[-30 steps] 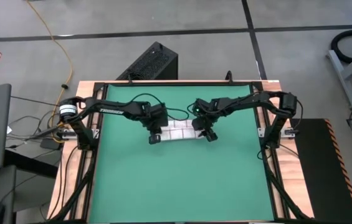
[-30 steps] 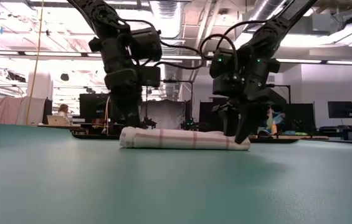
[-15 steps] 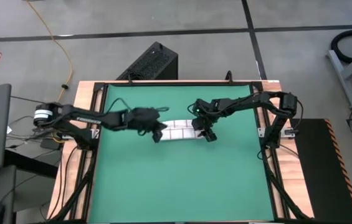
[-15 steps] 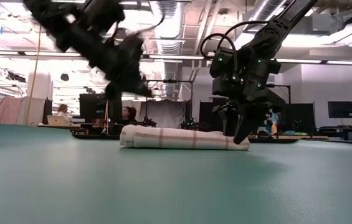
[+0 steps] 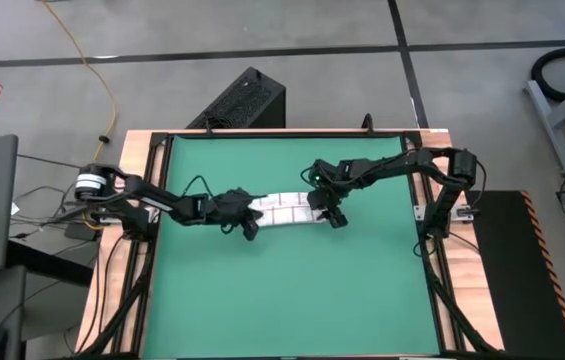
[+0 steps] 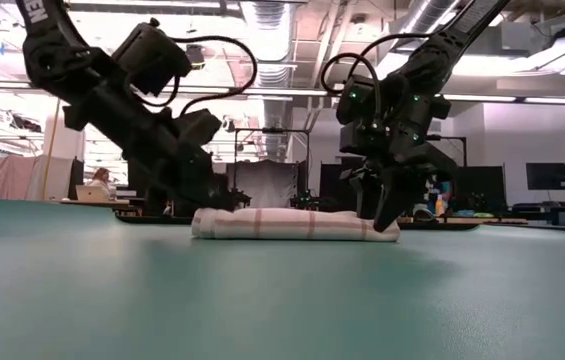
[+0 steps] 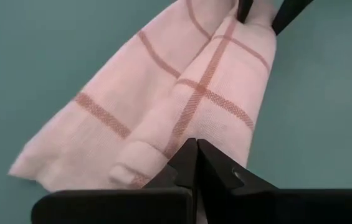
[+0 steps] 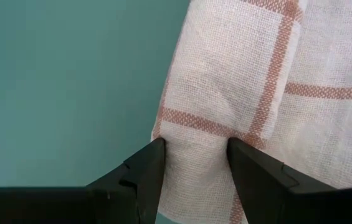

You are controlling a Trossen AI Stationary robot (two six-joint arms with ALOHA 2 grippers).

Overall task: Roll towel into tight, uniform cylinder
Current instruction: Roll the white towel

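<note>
Right pincer (image 8: 190, 163) straddles the rolled towel (image 5: 284, 211) at one end; left pincer (image 7: 195, 163), closed, touches the other; green mat (image 5: 282, 300) lies open around.

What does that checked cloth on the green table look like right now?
The towel is thin white woven fabric with red grid lines, rolled into a low, slightly loose cylinder lying flat on the green mat. The right gripper straddles one end; the shut left gripper sits at the other, where a flap trails out.
</note>
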